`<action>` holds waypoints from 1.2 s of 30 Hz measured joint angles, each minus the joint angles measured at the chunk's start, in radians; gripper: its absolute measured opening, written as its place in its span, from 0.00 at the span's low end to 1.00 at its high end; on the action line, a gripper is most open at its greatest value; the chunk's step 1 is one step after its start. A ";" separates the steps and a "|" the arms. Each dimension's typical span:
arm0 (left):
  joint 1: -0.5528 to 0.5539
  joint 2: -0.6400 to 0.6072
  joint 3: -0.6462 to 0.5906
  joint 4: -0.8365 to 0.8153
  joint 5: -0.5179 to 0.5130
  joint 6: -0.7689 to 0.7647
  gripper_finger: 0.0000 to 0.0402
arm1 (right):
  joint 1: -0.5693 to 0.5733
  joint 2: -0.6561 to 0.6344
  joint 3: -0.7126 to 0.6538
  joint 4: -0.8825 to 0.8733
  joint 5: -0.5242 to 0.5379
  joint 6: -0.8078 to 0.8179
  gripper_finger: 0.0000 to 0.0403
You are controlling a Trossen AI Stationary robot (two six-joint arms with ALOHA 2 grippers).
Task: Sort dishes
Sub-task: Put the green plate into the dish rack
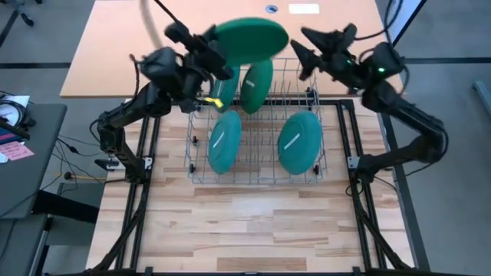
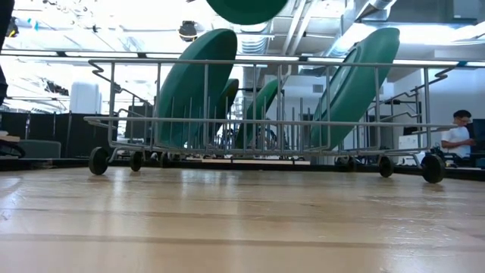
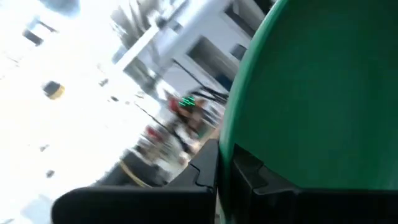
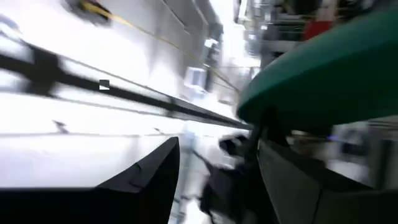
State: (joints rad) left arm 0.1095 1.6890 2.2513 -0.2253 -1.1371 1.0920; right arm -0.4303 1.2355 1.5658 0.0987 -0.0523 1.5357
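A dark green plate (image 1: 249,38) hangs high over the wire rack's (image 1: 330,165) far side, and its lower edge shows at the top of the low view (image 2: 246,9). My left gripper (image 1: 217,57) is shut on it. My right gripper (image 1: 303,46) stands open just off the plate's right edge, and no touch shows. In the right wrist view the plate (image 4: 323,68) shows above and beside the open fingers. Inside the rack another dark green plate (image 1: 257,86) and three teal plates (image 1: 225,142) (image 1: 299,142) stand on edge between the wires. My left gripper pinches the dark green plate's rim (image 3: 231,134) between its two fingers, at the plate's left edge. The fingers come about level from the table's left. The plate is lifted clear of the rack and of the other plates, tilted.
The rack stands mid-table on small wheels (image 2: 98,161), between two black rails (image 1: 142,199) (image 1: 368,222). Bare wood lies between it and the near edge. A tan table (image 1: 115,46) stands beyond. A person (image 2: 458,136) sits in the room at the right.
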 joint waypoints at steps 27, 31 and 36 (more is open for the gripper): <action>-0.049 0.044 -0.010 0.250 0.095 0.635 0.01 | 0.010 0.304 0.000 0.580 0.130 0.345 0.54; -0.047 0.045 -0.010 0.243 0.103 0.648 0.01 | 0.010 0.290 0.000 0.546 0.130 0.340 0.50; -0.042 0.048 -0.011 0.240 0.107 0.648 0.01 | 0.010 0.280 0.000 0.504 0.131 0.317 0.38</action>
State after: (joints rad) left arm 0.0673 1.7367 2.2406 0.0143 -1.0302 1.7405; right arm -0.4202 1.5158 1.5658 0.6025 0.0788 1.8523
